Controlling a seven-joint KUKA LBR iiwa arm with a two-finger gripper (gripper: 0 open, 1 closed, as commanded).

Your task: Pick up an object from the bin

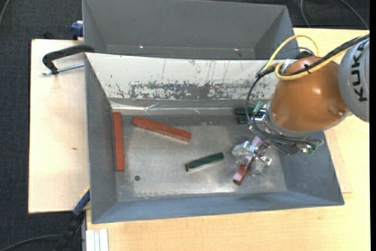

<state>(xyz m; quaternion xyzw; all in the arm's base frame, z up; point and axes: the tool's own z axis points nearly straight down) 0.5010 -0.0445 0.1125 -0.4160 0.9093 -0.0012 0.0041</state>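
The arm (358, 76) reaches in from the right, its wrist under a rounded orange cover (308, 100) with yellow and black cables looped over the top; below the cover the claw (251, 156) hangs low over the near right part of the bin (100, 144), close to the floor. A short dark red stick (239, 174) lies right there, tilted; its far end runs up into the claw and its near end points toward the near wall. From where I stand the claw seems to touch it, but whether the claw is open or closed on it I cannot tell; the metal parts crowd together over that end. Just left of it, clear of the claw, a dark green stick (204, 161) lies nearly level on the floor. Farther left and a little farther back an orange stick (161, 129) lies slanted, its left end the farther one; a red stick (118, 141) lies along the foot of the left wall, running near to far. The green and dark red sticks are near each other but not touching; the others lie well apart.
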